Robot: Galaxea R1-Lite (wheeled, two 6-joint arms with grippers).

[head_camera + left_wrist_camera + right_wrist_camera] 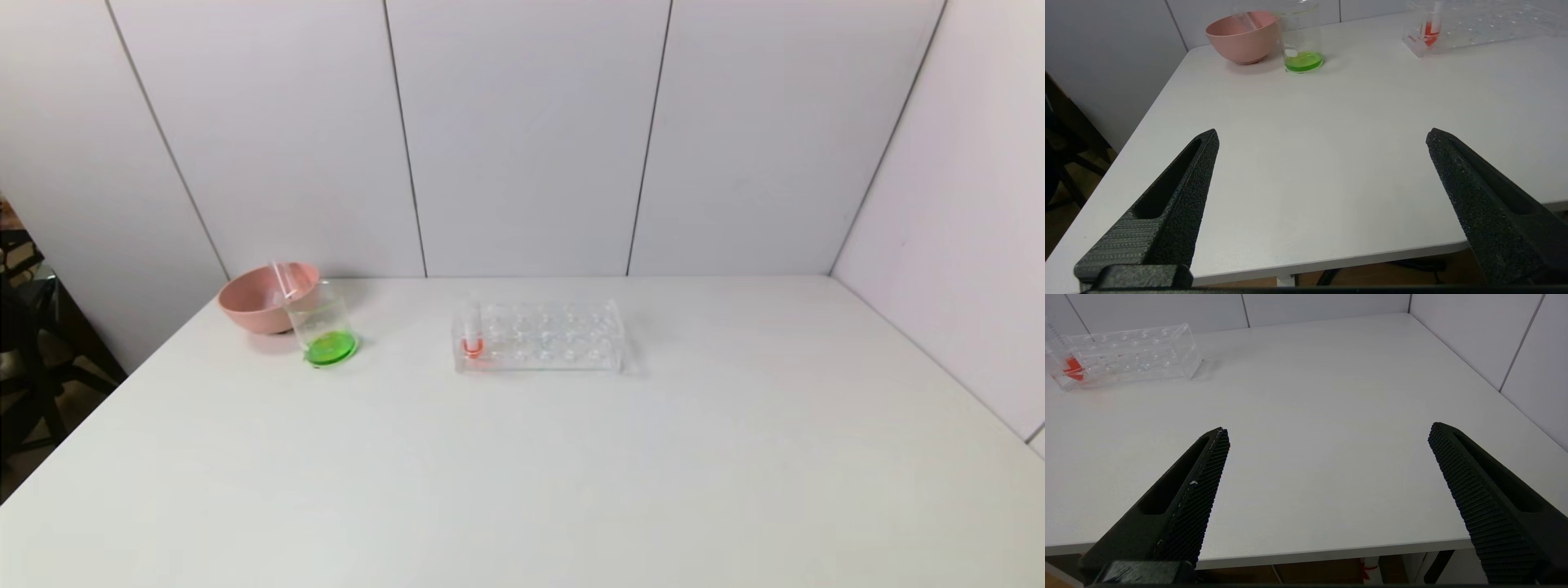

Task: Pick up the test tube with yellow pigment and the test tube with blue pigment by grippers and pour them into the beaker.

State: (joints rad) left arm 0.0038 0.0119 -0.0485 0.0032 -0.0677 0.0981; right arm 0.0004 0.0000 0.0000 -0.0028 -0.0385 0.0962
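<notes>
Nearest the wrist cameras, both black grippers were held at the near edge of the white table [571,457], outside the head view. On the left gripper [1321,136] the pointed fingers [1180,188] were spread wide apart, with nothing between them. On the right gripper [1329,430] the fingers [1188,486] were likewise parted and empty.

Farther back, near the middle of the table, a clear plastic tube rack [540,336] was seen, with one red-tipped test tube [472,328] standing upright in its left end. No yellow or blue tube could be made out in the rack.

To the far left, the small clear glass beaker [323,331] was found upright, with bright green liquid at its bottom. Just behind it, a pink round bowl [263,296] was placed, with at least one clear tube [283,280] leaning inside; its contents could not be told.
</notes>
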